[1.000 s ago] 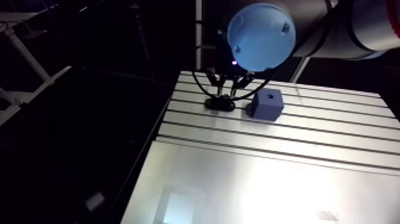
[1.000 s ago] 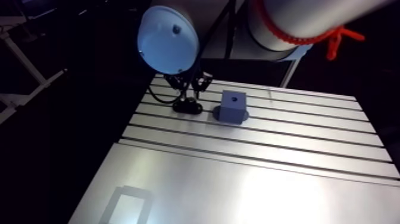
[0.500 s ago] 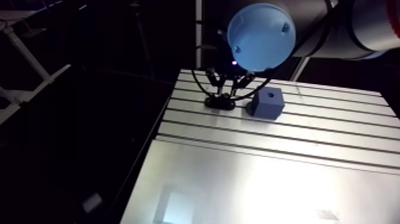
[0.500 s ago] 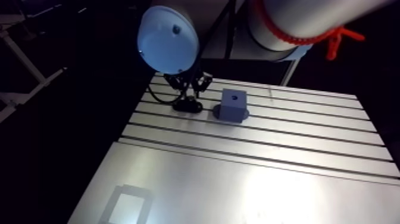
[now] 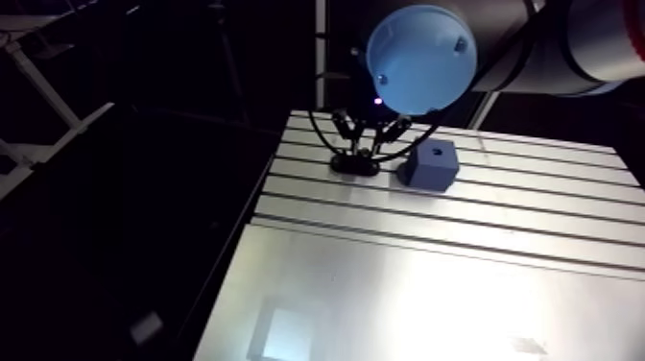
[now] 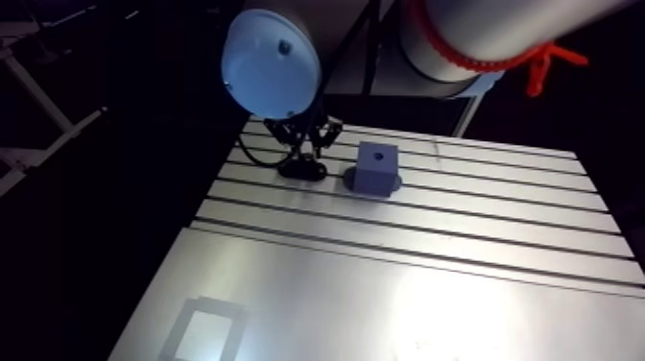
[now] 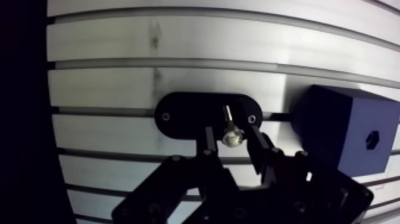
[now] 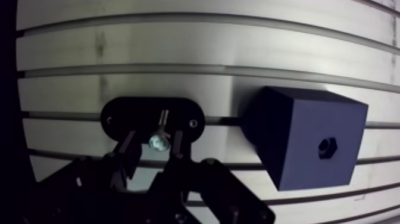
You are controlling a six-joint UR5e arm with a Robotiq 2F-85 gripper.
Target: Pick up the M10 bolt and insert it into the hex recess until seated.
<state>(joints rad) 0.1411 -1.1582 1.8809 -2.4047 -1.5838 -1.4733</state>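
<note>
Wrist view: the M10 bolt stands in a black oval holder, its shank running into the holder and its bright head towards the camera. The holder rests flat on the slotted aluminium table, across one of the slots. The gripper is positioned over the holder with the bolt head between its two fingers, one finger on each side. A narrow dark gap shows between each finger and the head, so the jaws are partly spread and have hold of nothing; the bolt is not lifted. Beside the holder, close to it but not touching, sits the dark blue block. The hex recess is visible as a small dark six-sided hole in the block's upper face, with nothing in it. Arm view: the holder and block sit side by side near the far end of the table, with the wrist coming down over the holder. Finger detail cannot be read at that range.
</note>
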